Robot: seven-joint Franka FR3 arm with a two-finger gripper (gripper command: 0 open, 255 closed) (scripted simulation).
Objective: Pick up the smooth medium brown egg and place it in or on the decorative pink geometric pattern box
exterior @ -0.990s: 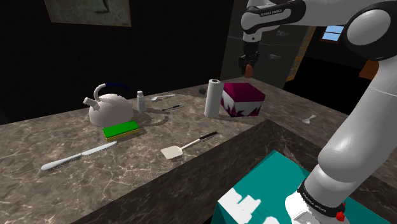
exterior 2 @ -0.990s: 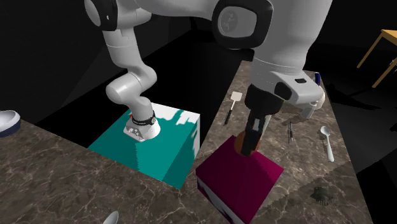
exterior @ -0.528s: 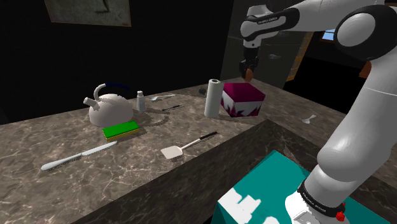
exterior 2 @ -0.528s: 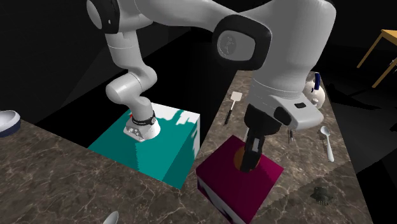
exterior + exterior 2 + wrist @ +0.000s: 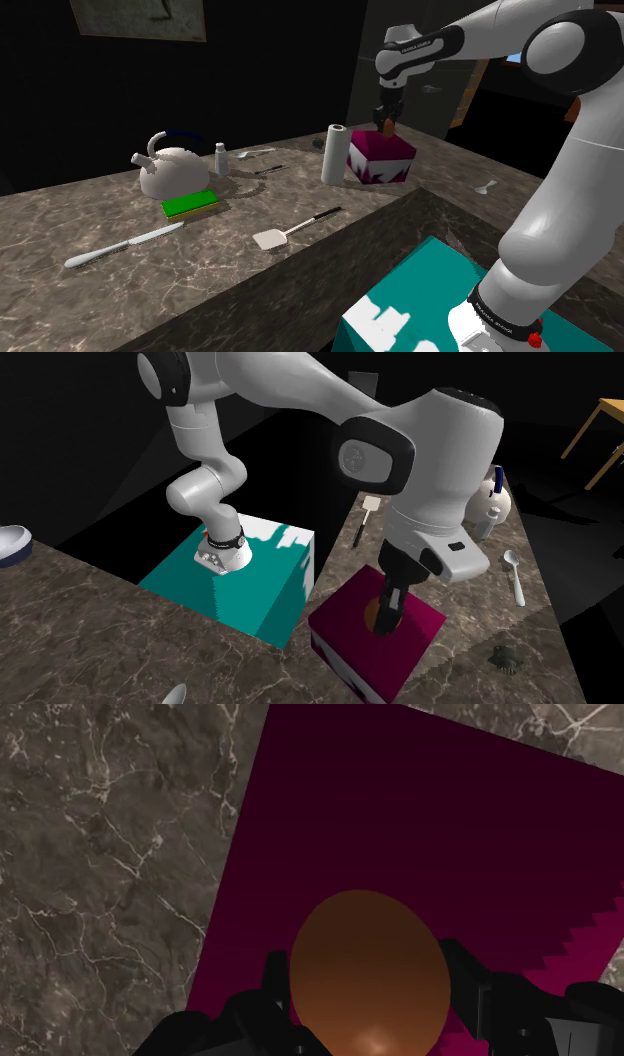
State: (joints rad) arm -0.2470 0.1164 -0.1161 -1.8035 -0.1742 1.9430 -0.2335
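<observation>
- The box (image 5: pixel 382 160) has a flat, bare top. The gripper (image 5: pixel 386 124), clasping the egg (image 5: pixel 368 969), takes up the room right above it.
- A white roll (image 5: pixel 334 154) stands upright just beside the box on the shoulder view's left. It is taller than the box and blocks a low pass from that side.
- The counter (image 5: pixel 100 854) lies bare next to the box.
- A spatula (image 5: pixel 295 230) and a spoon (image 5: pixel 487 186) lie flat, both apart from the box.
- The kettle (image 5: pixel 172 172) and green sponge (image 5: pixel 190 205) sit well apart, further left.
</observation>
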